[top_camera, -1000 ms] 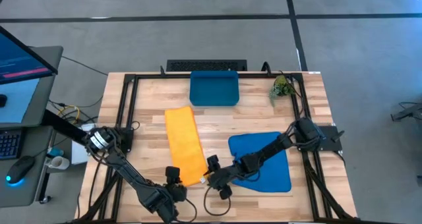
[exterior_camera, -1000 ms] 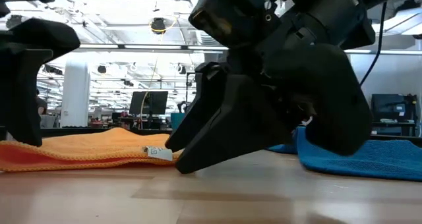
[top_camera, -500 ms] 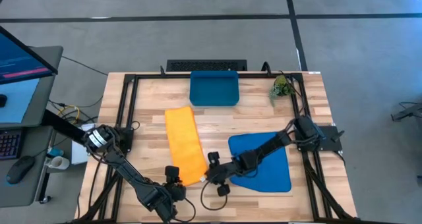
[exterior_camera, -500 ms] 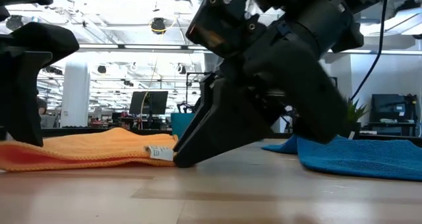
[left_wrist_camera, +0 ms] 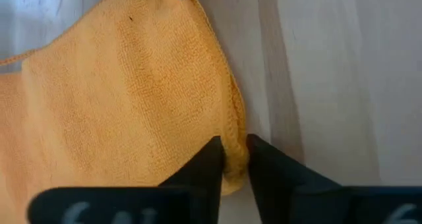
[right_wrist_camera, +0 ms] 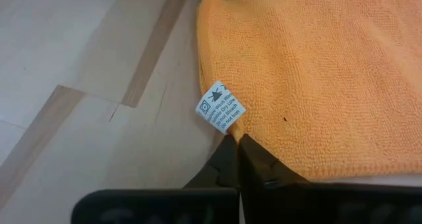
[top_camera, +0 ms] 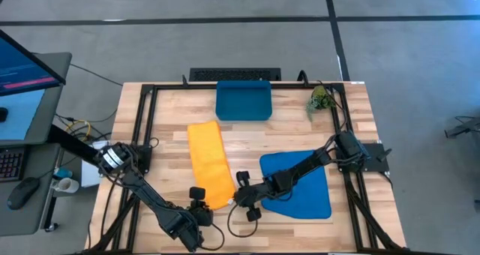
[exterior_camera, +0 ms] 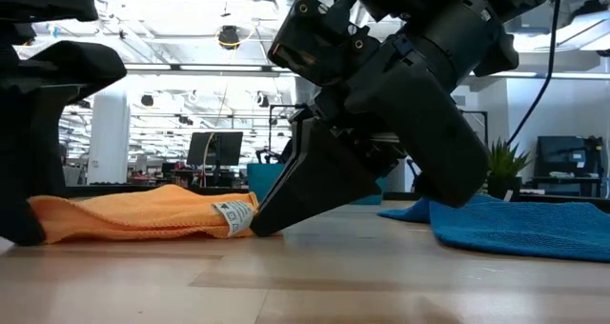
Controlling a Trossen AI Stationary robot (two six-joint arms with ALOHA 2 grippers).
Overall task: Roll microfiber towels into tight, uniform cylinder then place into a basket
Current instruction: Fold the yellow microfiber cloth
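The orange-yellow towel (top_camera: 208,163) lies as a long strip on the table, running from far to near. My left gripper (top_camera: 199,203) is shut on its near left corner, and my right gripper (top_camera: 237,196) is shut on its near right corner, beside the white label (right_wrist_camera: 221,109). The bright blue towel (top_camera: 300,184) lies flat to the right, under my right arm. The dark-blue basket (top_camera: 244,100) stands at the far edge of the table. My left gripper pinches the towel's near edge at its left corner (left_wrist_camera: 235,145) between its two fingers, which slant down from the near side. The cloth bulges up in a small fold between them; the rest lies on the table. My right gripper pinches the towel's near right corner (right_wrist_camera: 232,133) just below the label. Its fingers (exterior_camera: 276,210) slant down from the right, their tips at the table. The corner is raised a little and the label (exterior_camera: 233,215) stands tilted; the rest of the cloth lies flat.
A small green plant (top_camera: 321,97) stands at the far right, next to the basket. A black frame (top_camera: 150,97) runs round the tabletop. Bare wood shows near the front edge and left of the orange towel.
Both grippers have shut on the orange towel's near corners. My right gripper first slid a little toward the far side, up to the labelled corner, then shut. The towel's near left end has been drawn in and bunched, and the label has tipped up.
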